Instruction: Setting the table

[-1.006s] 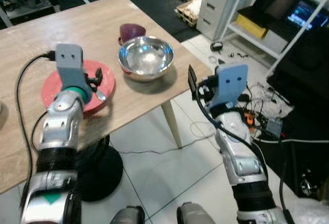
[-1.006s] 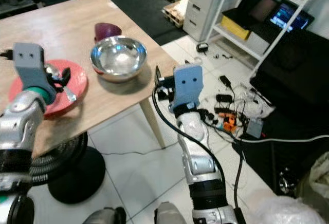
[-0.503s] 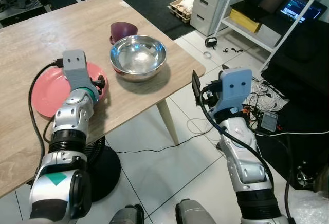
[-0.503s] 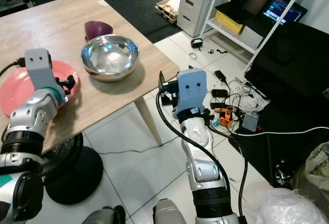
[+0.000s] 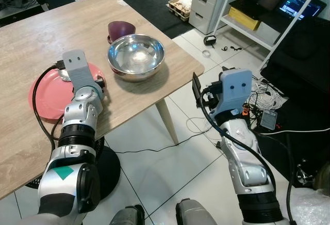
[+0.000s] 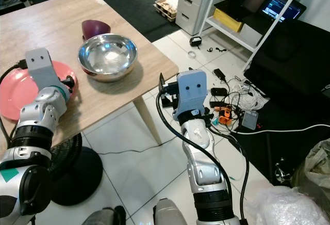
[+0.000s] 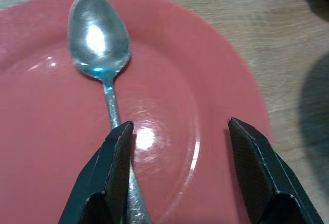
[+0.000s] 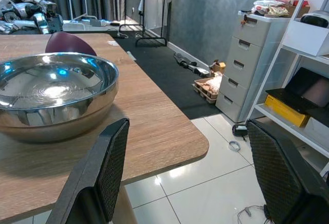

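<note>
I see the left gripper [image 7: 177, 170] hovering low over the red plate [image 7: 205, 106] on the wooden table [image 5: 31, 39], fingers spread apart, a metal spoon [image 7: 100, 44] lying on the plate by one finger. My right gripper [image 8: 190, 178] hangs off the table's corner, fingers wide, facing the steel bowl [image 8: 51, 93] and purple cup [image 5: 120, 29].

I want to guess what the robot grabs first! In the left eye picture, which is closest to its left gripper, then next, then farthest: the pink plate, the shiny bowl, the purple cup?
1. Pink plate: right under the left gripper, spoon on it.
2. Shiny bowl: on the table, toward the robot's right.
3. Purple cup: behind the bowl, farthest away.
</note>
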Robot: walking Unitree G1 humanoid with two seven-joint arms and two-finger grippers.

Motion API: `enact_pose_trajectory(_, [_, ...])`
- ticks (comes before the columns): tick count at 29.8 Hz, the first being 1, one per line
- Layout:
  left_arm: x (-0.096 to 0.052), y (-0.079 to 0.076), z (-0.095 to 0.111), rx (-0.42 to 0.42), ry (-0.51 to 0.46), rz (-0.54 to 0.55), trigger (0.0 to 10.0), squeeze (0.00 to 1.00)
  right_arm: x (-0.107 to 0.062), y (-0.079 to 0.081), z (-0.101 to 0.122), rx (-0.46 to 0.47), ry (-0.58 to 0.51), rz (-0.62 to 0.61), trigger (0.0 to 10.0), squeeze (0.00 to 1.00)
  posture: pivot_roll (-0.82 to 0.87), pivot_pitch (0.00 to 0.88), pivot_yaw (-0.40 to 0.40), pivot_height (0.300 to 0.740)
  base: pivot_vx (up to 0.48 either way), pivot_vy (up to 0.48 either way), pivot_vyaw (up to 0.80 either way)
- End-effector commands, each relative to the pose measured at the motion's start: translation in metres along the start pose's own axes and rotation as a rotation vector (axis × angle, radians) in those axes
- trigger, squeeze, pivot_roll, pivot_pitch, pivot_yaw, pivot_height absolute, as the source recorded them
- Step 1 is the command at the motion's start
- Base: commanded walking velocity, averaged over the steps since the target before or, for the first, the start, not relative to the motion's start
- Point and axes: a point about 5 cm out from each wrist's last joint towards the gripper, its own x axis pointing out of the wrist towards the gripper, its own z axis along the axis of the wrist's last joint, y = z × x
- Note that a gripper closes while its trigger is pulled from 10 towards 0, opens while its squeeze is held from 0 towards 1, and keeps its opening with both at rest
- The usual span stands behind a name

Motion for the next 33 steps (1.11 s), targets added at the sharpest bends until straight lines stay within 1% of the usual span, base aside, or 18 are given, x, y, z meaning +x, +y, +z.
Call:
enact_pose_trajectory(1, [0.003,0.010,-0.017,0.015,0.069,0.051,10.0,0.00,-0.003,0.000,-0.002,-0.001,0.018,0.003,10.0,0.00,-0.16,0.071,0.072,0.740,0.000,0.000,0.00])
enact_pose_trajectory(3, [0.003,0.010,-0.017,0.015,0.069,0.051,10.0,0.00,-0.003,0.000,-0.002,-0.001,0.018,0.003,10.0,0.00,-0.16,0.071,0.072,0.740,0.000,0.000,0.00])
enact_pose_trajectory(5, [0.001,0.011,-0.003,0.081,-0.026,0.080,10.0,0.00,-0.003,0.001,-0.002,0.000,0.021,0.007,10.0,0.00,-0.16,0.069,0.070,0.740,0.000,0.000,0.00])
enact_pose_trajectory(6, [0.001,0.011,-0.003,0.081,-0.026,0.080,10.0,0.00,-0.003,0.001,-0.002,0.000,0.021,0.007,10.0,0.00,-0.16,0.069,0.070,0.740,0.000,0.000,0.00])
enact_pose_trajectory(8, [-0.001,0.012,0.002,0.107,-0.068,0.109,10.0,0.00,-0.002,0.002,-0.003,0.001,0.023,0.010,10.0,0.00,-0.16,0.067,0.071,0.740,0.000,0.000,0.00])
enact_pose_trajectory(10, [-0.001,0.015,0.002,0.119,-0.084,0.144,10.0,0.00,-0.002,0.003,-0.002,0.002,0.022,0.012,10.0,0.00,-0.16,0.066,0.071,0.740,0.000,0.000,0.00])
enact_pose_trajectory(14, [-0.003,0.016,0.002,0.147,-0.111,0.127,10.0,0.00,-0.002,0.002,-0.002,0.002,0.022,0.013,10.0,0.00,-0.16,0.064,0.070,0.740,0.000,0.000,0.00])
enact_pose_trajectory(17, [-0.003,0.017,0.000,0.138,-0.098,0.125,10.0,0.00,-0.002,0.002,-0.003,0.000,0.023,0.014,10.0,0.00,-0.16,0.062,0.070,0.740,0.000,0.000,0.00])
enact_pose_trajectory(20, [-0.004,0.025,-0.004,0.128,-0.084,0.137,10.0,0.00,-0.002,0.002,-0.003,-0.001,0.023,0.015,10.0,0.00,-0.16,0.061,0.070,0.740,0.000,0.000,0.00])
enact_pose_trajectory(21, [-0.004,0.025,-0.004,0.128,-0.084,0.137,10.0,0.00,-0.002,0.002,-0.003,-0.001,0.023,0.015,10.0,0.00,-0.16,0.061,0.070,0.740,0.000,0.000,0.00])
enact_pose_trajectory(24, [-0.004,0.031,-0.010,0.085,-0.044,0.130,10.0,0.00,-0.002,0.002,-0.003,-0.001,0.025,0.015,10.0,0.00,-0.15,0.062,0.068,0.740,0.000,0.000,0.00])
enact_pose_trajectory(25, [-0.004,0.031,-0.010,0.085,-0.044,0.130,10.0,0.00,-0.002,0.002,-0.003,-0.001,0.025,0.015,10.0,0.00,-0.15,0.062,0.068,0.740,0.000,0.000,0.00])
enact_pose_trajectory(26, [-0.003,0.034,-0.014,0.058,-0.020,0.123,10.0,0.00,-0.003,0.002,-0.003,-0.002,0.026,0.016,10.0,0.00,-0.15,0.062,0.067,0.740,0.000,0.000,0.00])
enact_pose_trajectory(28, [-0.003,0.034,-0.014,0.058,-0.020,0.123,10.0,0.00,-0.003,0.002,-0.003,-0.002,0.026,0.016,10.0,0.00,-0.15,0.062,0.067,0.740,0.000,0.000,0.00])
enact_pose_trajectory(29, [-0.002,0.036,-0.019,0.023,0.014,0.118,10.0,0.00,-0.003,0.002,-0.003,-0.002,0.026,0.018,10.0,0.00,-0.15,0.063,0.067,0.740,0.000,0.000,0.00])
enact_pose_trajectory(30, [-0.001,0.038,-0.024,-0.012,0.051,0.107,7.3,0.00,-0.003,0.002,-0.003,-0.002,0.027,0.018,10.0,0.00,-0.15,0.066,0.066,0.740,0.000,0.000,0.00])
enact_pose_trajectory(32, [-0.001,0.038,-0.024,-0.012,0.051,0.107,7.3,0.00,-0.003,0.002,-0.003,-0.002,0.027,0.018,10.0,0.00,-0.15,0.066,0.066,0.740,0.000,0.000,0.00])
enact_pose_trajectory(33, [0.000,0.040,-0.027,-0.037,0.077,0.102,4.7,0.00,-0.003,0.002,-0.003,-0.002,0.028,0.018,10.0,0.00,-0.15,0.066,0.066,0.740,0.000,0.000,0.00])
